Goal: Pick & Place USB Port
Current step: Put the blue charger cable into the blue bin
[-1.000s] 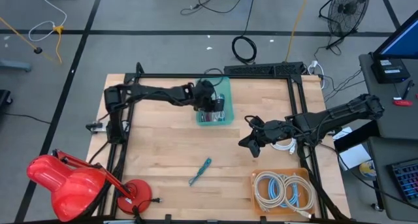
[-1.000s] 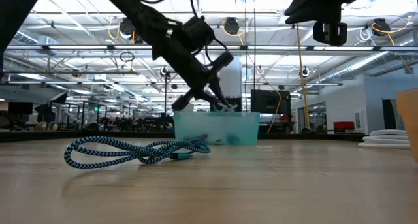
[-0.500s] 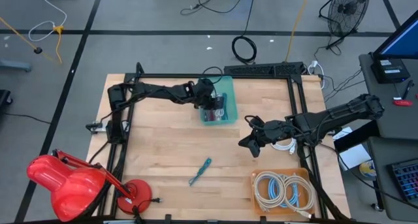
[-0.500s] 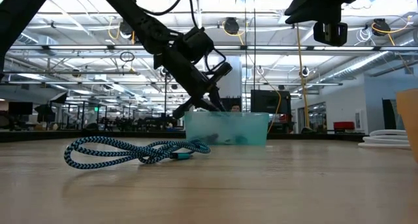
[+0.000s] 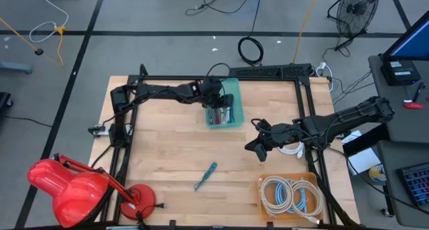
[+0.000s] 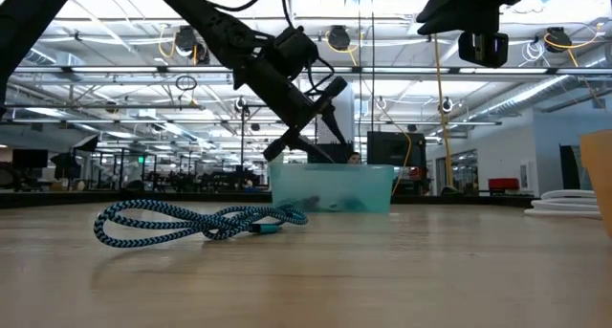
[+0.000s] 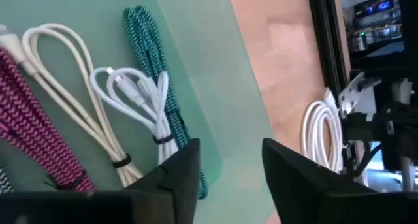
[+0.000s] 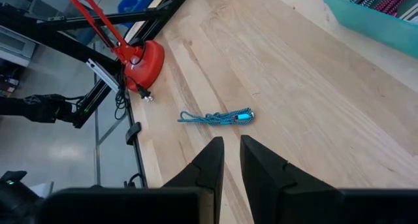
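A teal bin stands at the table's far middle and holds several coiled cables: pink braided, white and teal braided. My left gripper hovers open just above the bin, with nothing between its fingers. A blue braided USB cable lies loose on the wood near the front middle. My right gripper hangs shut and empty above the table's right half, well clear of that cable.
An orange tray with white coiled cables sits at the front right. Another white coil lies at the right edge. A red lamp stands at the front left corner. Bare wood lies between the bin and the blue cable.
My left gripper, down at the bin's rim with its fingers together, has risen a little and opened above the bin. The bin has slid a short way toward the table's right edge. My right arm has kept still.
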{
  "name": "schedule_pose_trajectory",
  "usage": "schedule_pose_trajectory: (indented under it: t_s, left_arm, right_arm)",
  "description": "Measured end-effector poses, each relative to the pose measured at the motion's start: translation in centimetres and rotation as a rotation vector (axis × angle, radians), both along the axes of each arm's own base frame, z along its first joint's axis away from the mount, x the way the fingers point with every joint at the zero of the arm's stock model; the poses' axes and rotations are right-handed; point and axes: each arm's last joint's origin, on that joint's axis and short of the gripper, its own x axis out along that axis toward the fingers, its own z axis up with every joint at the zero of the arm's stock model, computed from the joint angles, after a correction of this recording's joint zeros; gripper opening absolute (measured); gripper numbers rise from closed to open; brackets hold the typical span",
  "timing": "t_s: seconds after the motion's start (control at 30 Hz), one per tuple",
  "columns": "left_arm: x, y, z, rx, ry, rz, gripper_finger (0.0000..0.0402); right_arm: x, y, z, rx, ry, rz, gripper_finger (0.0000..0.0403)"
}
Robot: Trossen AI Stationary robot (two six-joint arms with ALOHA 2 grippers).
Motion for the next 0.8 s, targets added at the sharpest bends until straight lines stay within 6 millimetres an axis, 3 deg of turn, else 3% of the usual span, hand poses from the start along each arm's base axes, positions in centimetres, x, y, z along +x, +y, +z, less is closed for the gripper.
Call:
schedule_pose_trajectory:
  t_s: [0.27,0.4,0.53,0.8]
  left_arm:
    - [0.6,-0.5,2.3,0.030,0.080,-0.077,0.0158]
    - [0.8,-2.0,5.2,0.086,0.058,-0.190,0.0136]
    - [0.5,-5.2,8.3,0.121,0.020,-0.323,0.0122]
    - [-2.3,-15.4,12.6,0.160,0.056,-0.506,0.0115]
  right_arm:
    - [0.0,0.0,0.0,0.001,0.000,0.002,0.0045]
    - [0.0,0.1,0.0,-0.019,-0.002,0.046,0.0045]
    - [0.0,0.1,0.0,-0.053,-0.006,0.069,0.0045]
    - [1.0,0.6,-0.9,-0.084,-0.003,0.254,0.0045]
